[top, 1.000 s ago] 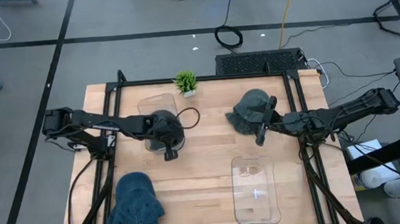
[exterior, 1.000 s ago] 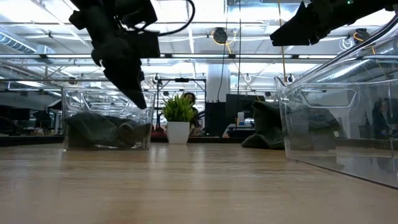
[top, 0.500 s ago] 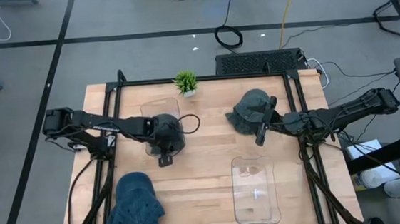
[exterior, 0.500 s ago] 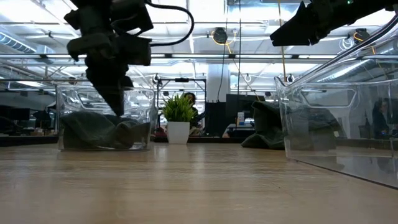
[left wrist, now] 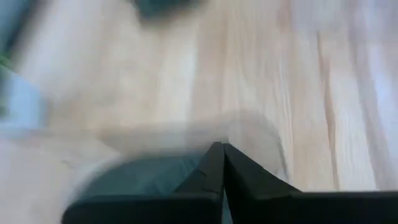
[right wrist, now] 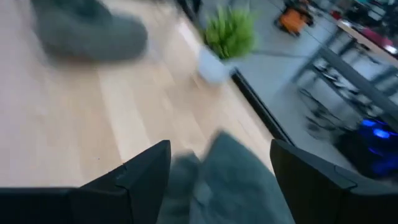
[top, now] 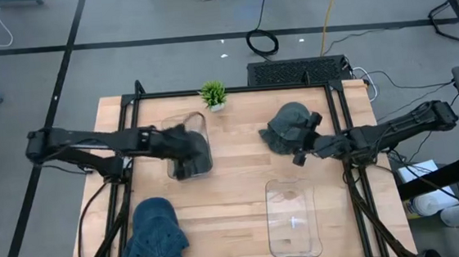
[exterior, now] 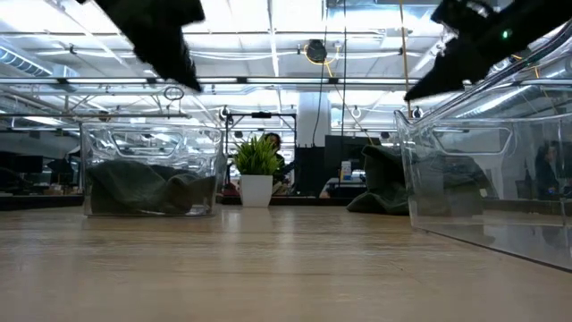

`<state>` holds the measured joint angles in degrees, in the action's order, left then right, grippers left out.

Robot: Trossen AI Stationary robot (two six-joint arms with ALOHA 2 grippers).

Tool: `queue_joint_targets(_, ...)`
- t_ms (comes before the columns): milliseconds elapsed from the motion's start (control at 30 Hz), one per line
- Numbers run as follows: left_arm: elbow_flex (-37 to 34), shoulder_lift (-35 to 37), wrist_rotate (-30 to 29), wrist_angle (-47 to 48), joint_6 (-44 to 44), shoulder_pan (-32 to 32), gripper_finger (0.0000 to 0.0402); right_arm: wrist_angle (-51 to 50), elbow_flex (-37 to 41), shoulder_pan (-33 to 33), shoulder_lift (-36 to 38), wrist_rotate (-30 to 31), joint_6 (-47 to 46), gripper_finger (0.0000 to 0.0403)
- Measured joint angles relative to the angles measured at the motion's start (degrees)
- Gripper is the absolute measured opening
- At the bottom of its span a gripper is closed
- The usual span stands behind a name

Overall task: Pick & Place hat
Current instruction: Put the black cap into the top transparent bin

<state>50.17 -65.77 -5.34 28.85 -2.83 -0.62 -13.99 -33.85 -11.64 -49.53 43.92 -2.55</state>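
My left hand (left wrist: pixel 222 163) is pressed together and holds nothing; it hangs above the clear bin (top: pixel 186 144) where a dark hat (exterior: pixel 147 188) lies. My right hand (top: pixel 300 150) is spread, its fingers (right wrist: pixel 146 168) straddling a grey-green hat (top: pixel 287 127) that rests on the surface (top: pixel 234 185) just ahead of it, not gripped.

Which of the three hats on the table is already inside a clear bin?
The dark hat in the clear bin near the small plant. The grey-green hat and the blue hat both lie on bare wood; the other bin holds nothing.
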Motion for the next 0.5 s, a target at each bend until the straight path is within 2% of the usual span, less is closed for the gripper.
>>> queue_joint_targets(133, 0.01, 7.92, -2.43, -2.44, -1.33, -0.04, 0.0037, -5.28, 0.00, -0.02, -5.18, 1.01, -1.16, 0.0272)
queue_joint_targets(333, 0.03, 17.88, -1.10, -7.07, -0.99, 0.02, 0.0151, -7.03, -0.42, -0.07, -11.41, 0.82, -1.96, 0.0292)
queue_joint_targets(500, 0.03, 22.40, -0.70, -7.77, 0.98, -0.04, 0.0238, -11.90, -1.14, -0.10, -13.85, -0.34, -5.90, 0.0292)
